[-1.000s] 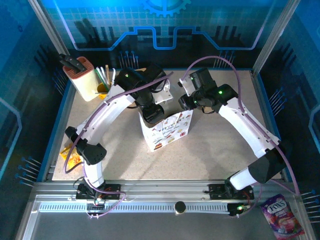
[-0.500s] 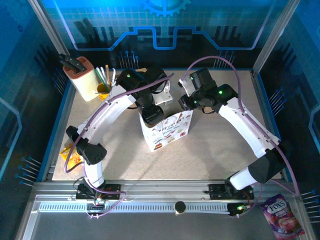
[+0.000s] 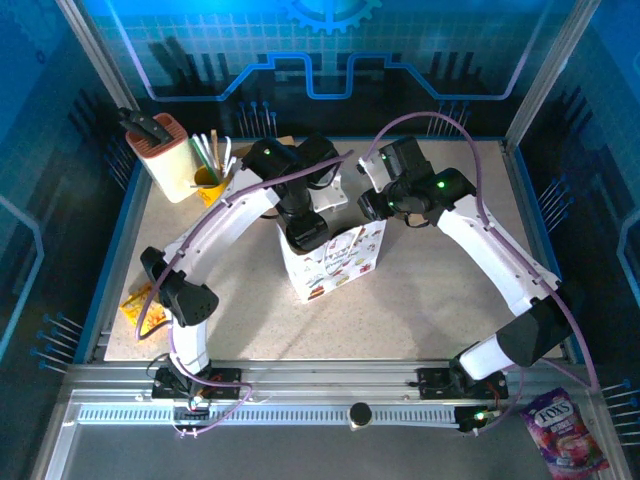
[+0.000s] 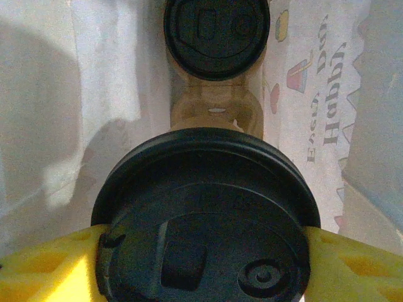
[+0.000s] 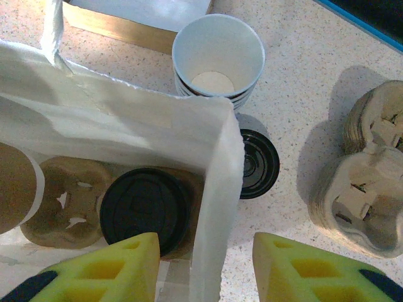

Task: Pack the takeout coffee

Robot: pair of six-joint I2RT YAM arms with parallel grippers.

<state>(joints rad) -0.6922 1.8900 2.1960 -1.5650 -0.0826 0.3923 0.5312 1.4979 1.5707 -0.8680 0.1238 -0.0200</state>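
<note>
Coffee cup 1 (image 5: 143, 211) seated in carrier (image 5: 63, 189) inside bag (image 5: 217, 163); cup 2 (image 4: 208, 201) clasped by left gripper (image 4: 204, 267) above it, not yet lowered. Right gripper (image 5: 204, 267) parted astride bag wall.

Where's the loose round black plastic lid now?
The black plastic lid lies flat on the speckled tabletop in the right wrist view, just outside the corner of the white paper bag, beside the stack of open paper cups.
</note>
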